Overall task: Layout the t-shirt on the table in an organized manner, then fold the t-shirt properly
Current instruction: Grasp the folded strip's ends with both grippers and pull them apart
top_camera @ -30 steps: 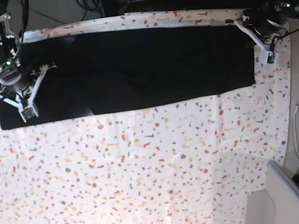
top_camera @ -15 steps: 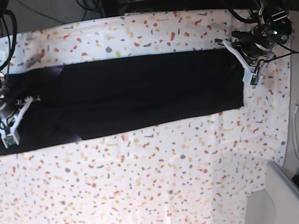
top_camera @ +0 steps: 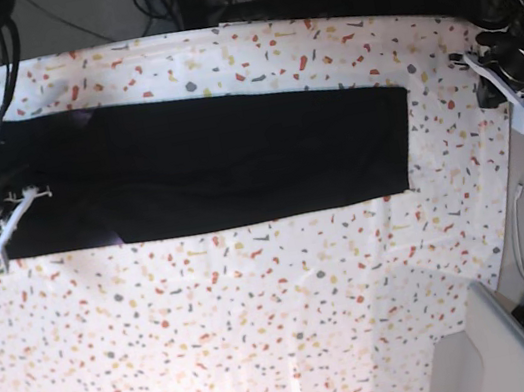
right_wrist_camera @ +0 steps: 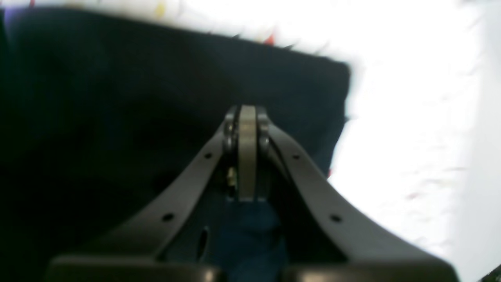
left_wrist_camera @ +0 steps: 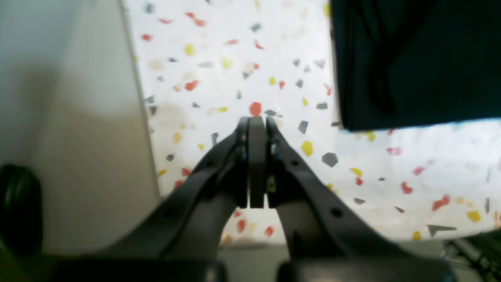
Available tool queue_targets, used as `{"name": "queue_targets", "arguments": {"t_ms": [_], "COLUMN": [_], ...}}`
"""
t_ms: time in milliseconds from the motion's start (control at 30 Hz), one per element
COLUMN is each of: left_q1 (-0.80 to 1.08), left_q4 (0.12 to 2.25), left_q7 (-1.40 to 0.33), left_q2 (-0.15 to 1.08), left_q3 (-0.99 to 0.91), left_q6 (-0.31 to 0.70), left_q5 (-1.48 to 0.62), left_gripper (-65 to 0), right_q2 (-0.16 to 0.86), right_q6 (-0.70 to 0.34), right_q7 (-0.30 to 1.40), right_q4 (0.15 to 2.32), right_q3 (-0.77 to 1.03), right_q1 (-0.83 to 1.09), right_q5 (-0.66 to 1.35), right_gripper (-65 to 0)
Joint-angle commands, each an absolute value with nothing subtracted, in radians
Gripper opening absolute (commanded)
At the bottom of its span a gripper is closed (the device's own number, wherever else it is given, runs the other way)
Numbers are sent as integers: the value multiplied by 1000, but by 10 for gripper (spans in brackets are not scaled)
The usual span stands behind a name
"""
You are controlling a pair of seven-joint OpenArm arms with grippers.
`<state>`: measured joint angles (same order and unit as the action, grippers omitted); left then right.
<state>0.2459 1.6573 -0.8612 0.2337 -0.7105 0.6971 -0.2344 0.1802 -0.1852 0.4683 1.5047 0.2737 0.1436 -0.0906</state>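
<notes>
Speckled table [top_camera: 260, 298], black t-shirt [top_camera: 215, 159] full strip only from base, both wrists' jaws together, empty

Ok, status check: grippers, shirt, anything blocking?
Left gripper shut, empty, off the shirt's end. Right gripper shut, empty, over the other end. T-shirt lies as a long flat strip on the table. Nothing blocking.

L hand [left_wrist_camera: 256, 121]: fingers pressed together, nothing held; R hand [right_wrist_camera: 246, 111]: same | both arms spread wide apart
</notes>
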Motion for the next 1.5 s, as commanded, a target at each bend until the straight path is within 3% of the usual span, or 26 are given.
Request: {"name": "queue_targets", "arguments": {"t_ms": [0, 100, 133, 200, 333, 400, 467, 633, 967, 1033, 1200, 1467], "left_q1": [226, 191, 174, 140, 85, 65, 51, 27, -15, -21, -30, 41], "left_q4": [1662, 1601, 1578, 1527, 1408, 1359, 1314, 1221, 1075, 1073, 1043, 1247], "left_q7": [-868, -874, -874, -874, -871, -854, -794, -690, -688, -688, -688, -688], "left_q2": [260, 283, 285, 278, 275, 274, 271, 262, 209, 209, 236, 268], "left_q3": [-742, -753, -751, -750, -662, -605, -542, -390, -372, -349, -363, -501], "left_q6": [698, 698, 698, 698, 698, 698, 698, 698, 680, 680, 680, 656], "left_q5": [-266, -321, -335, -371, -433, -444, -443, -446, -437, -437, -438, -437], "left_gripper": [-650, -650, -599, -408, -128, -66, -56, -56, -67, -165, -650, -650], "right_q2": [173, 150, 133, 107, 96, 94, 93, 94, 94, 94, 94, 96], "right_q6": [-185, -185, -185, -185, -185, -185, -185, -185, -185, -185, -185, -185], "right_q7": [452, 453, 453, 453, 453, 452, 452, 452, 450, 450, 449, 447], "right_q4": [1557, 1636, 1650, 1659, 1655, 1655, 1653, 1652, 1652, 1652, 1650, 1587], "right_q3": [278, 280, 283, 285, 283, 282, 280, 283, 286, 286, 286, 286], "right_q1": [151, 193, 200, 213, 234, 245, 248, 263, 277, 282, 291, 292], "right_q5": [-87, -87, -87, -87, -87, -87, -87, -87, -87, -87, -87, -87], "right_gripper": [-650, -650, -650, -627, -374, -302, -296, -296, -296, -296, -296, -296]}}
